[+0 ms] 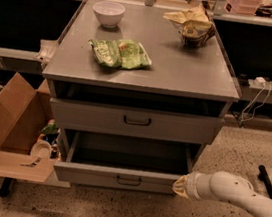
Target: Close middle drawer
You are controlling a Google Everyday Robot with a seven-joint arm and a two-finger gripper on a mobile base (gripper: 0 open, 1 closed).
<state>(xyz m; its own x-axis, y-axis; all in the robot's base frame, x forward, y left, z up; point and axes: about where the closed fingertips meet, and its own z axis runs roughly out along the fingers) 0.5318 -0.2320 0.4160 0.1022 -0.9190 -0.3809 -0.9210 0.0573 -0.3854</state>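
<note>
The middle drawer stands pulled well out below the counter. The gripper sits at the right end of its low front panel; I cannot tell whether it is clenched or released. A push this far off-centre could skew the drawer and jam it, or the gripper could slip off the corner.

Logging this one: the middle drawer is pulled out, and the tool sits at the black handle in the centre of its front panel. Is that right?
Not quite. The middle drawer is pulled out, but the tool is not at the black handle. It is at the right end of the drawer's front panel, by the corner, as the camera view shows.
</note>
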